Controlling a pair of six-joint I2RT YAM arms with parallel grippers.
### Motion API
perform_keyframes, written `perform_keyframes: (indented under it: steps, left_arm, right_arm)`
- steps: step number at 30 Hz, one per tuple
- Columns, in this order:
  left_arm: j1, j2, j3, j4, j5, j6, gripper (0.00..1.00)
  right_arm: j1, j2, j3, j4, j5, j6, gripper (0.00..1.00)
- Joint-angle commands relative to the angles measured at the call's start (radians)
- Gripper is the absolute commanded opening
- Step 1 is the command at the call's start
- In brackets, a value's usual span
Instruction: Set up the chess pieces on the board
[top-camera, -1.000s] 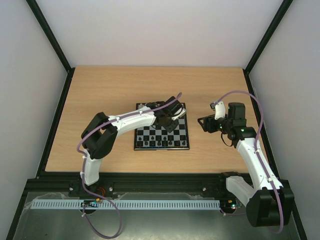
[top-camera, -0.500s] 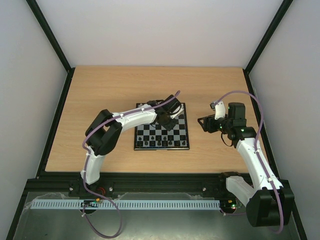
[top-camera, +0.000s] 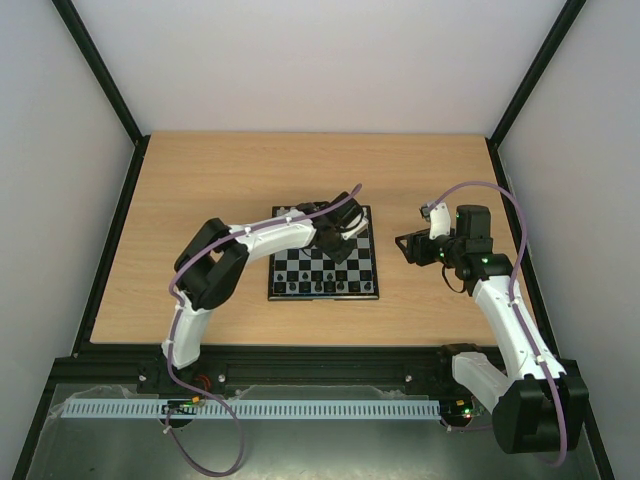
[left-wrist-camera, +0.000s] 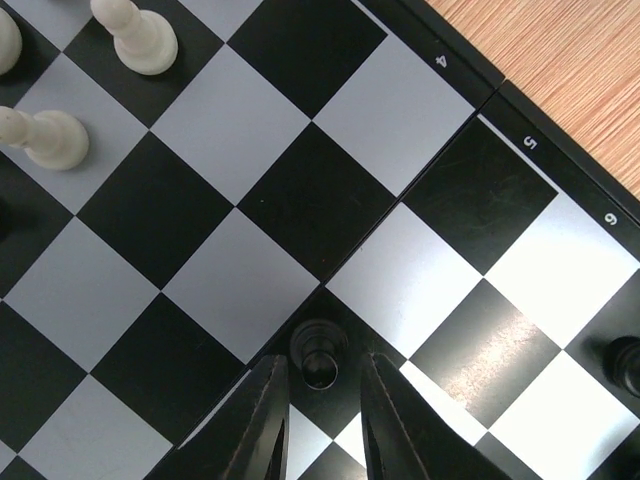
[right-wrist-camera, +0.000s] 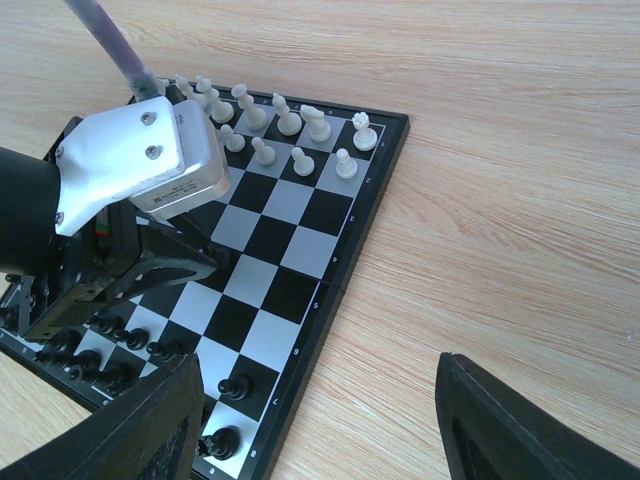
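Note:
The board (top-camera: 323, 270) lies mid-table. White chess pieces (right-wrist-camera: 280, 125) stand in its two far rows and black chess pieces (right-wrist-camera: 110, 350) in its near rows. My left gripper (left-wrist-camera: 322, 362) hangs low over the board's middle, jaws narrow. A black pawn (left-wrist-camera: 318, 345) stands upright on a dark square between its fingertips (left-wrist-camera: 272, 385), with a thin gap on each side. In the top view the left gripper (top-camera: 335, 240) covers that pawn. My right gripper (right-wrist-camera: 318, 375) hovers open and empty over the table to the right of the board, as the top view's right gripper (top-camera: 410, 247) also shows.
Two white pawns (left-wrist-camera: 140, 40) stand up-left of the left fingers, and another black piece (left-wrist-camera: 628, 362) sits at the right edge of that view. A black pawn (right-wrist-camera: 235, 385) and a taller black piece (right-wrist-camera: 222, 440) stand near the board's corner. Black frame rails (top-camera: 120, 230) border the wooden table (top-camera: 200, 180).
The left arm's elbow has swung rightward and its wrist has settled over the board's middle, with its jaws drawing closer together. The right arm has not moved.

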Motion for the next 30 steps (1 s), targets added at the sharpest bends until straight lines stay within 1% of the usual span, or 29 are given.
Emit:
perform_keyframes:
  steps: [1, 9, 18, 21, 27, 30]
  left_arm:
    - [0.003, 0.017, 0.031, -0.008, 0.012, 0.009, 0.23]
    - [0.003, 0.031, 0.039, -0.007, 0.022, 0.014, 0.19]
    - [0.003, 0.036, 0.050, -0.011, 0.032, 0.023, 0.10]
    - [0.002, 0.026, 0.047, -0.013, 0.038, 0.026, 0.09]
    - [-0.002, -0.026, 0.010, -0.016, 0.152, 0.069, 0.09]
    - [-0.009, -0.042, 0.001, -0.029, 0.184, 0.086, 0.10]
  right_arm:
    - [-0.005, 0.008, -0.006, -0.008, -0.005, -0.009, 0.64]
    - [-0.003, 0.010, -0.006, -0.008, -0.005, -0.013, 0.64]
    - [-0.004, 0.013, -0.006, -0.008, -0.003, -0.014, 0.64]
    - [-0.005, 0.013, -0.006, -0.007, -0.002, -0.015, 0.64]
    - [-0.005, 0.016, -0.005, -0.008, -0.003, -0.017, 0.64]
    - [-0.005, 0.018, -0.005, -0.009, -0.003, -0.017, 0.64]
